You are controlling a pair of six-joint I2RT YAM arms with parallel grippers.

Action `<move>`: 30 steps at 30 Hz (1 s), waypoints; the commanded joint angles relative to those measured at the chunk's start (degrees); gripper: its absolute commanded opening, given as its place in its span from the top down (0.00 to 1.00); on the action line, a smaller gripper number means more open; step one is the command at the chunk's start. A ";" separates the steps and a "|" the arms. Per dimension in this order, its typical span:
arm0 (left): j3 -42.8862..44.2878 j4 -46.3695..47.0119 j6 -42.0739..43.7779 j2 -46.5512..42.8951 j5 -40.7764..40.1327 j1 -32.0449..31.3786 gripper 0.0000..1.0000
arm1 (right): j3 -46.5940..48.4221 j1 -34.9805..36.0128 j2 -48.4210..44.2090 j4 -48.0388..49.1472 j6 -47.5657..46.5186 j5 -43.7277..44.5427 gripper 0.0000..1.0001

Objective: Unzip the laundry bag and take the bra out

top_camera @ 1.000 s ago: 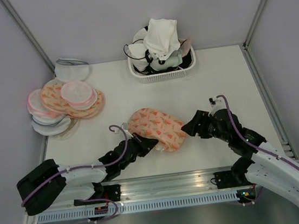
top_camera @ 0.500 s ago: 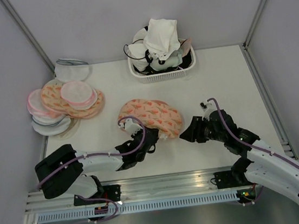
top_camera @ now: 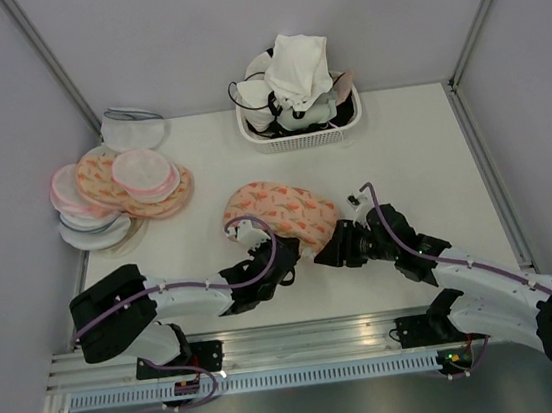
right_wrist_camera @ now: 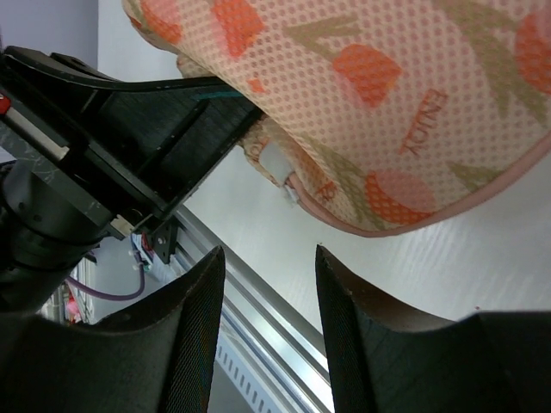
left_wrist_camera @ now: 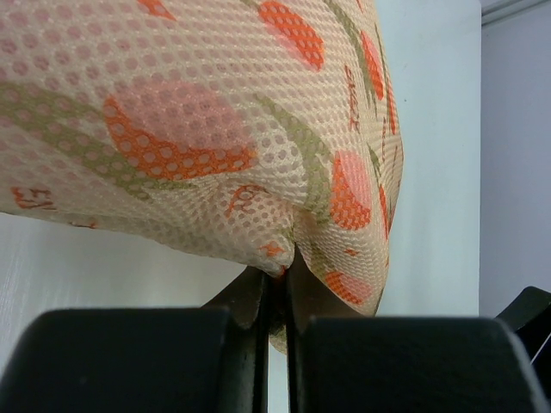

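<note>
The laundry bag [top_camera: 279, 212] is a peach mesh pouch with orange leaf print, lying at the table's middle front. My left gripper [top_camera: 281, 262] is shut on a fold of its near edge; the left wrist view shows the mesh [left_wrist_camera: 215, 129] pinched between my closed jaws. My right gripper [top_camera: 324, 254] is open and empty just right of the bag's near edge. In the right wrist view the bag [right_wrist_camera: 387, 112] fills the top, with a small white zip pull [right_wrist_camera: 277, 163] at its pink-edged rim and the left gripper [right_wrist_camera: 185, 129] holding beside it. The bra is hidden.
A white basket [top_camera: 298, 135] heaped with white and dark garments stands at the back middle. A pile of similar peach and white-pink pouches [top_camera: 121, 190] lies at the back left. The metal front rail [top_camera: 293, 340] runs along the near edge.
My left gripper pulled the bag slightly back, then settled holding its near edge. My right gripper moved left toward the bag's near right edge.
</note>
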 commanded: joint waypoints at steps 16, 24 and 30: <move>0.48 10.62 1.99 1.30 1.15 -1.59 0.98 | -0.40 4.18 7.29 8.67 3.63 7.89 0.49; -0.92 10.79 -0.03 2.01 1.41 -2.47 0.98 | -0.48 4.27 4.22 8.76 5.04 14.21 0.72; -1.54 9.22 -1.08 1.84 0.36 -2.56 0.98 | -0.40 4.35 -0.08 4.46 4.69 16.86 0.94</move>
